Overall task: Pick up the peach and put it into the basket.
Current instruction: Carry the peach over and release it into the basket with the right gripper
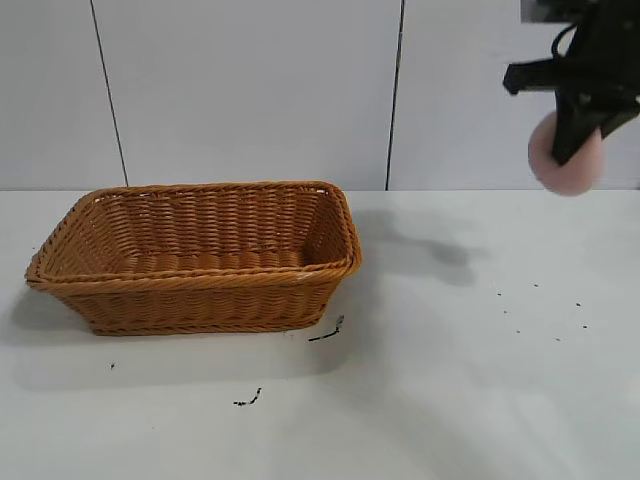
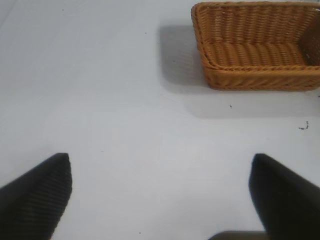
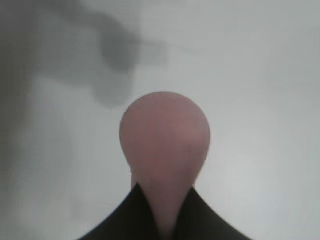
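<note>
My right gripper is shut on the dusty-pink peach and holds it high above the table at the far right. In the right wrist view the peach sits between the two black fingers. The orange-brown wicker basket stands empty on the table's left half, well to the left of the peach. It also shows in the left wrist view. My left gripper is open and empty over bare table, apart from the basket; it is out of the exterior view.
The white table carries a few small black specks in front of the basket and more specks at the right. A white panelled wall runs behind the table.
</note>
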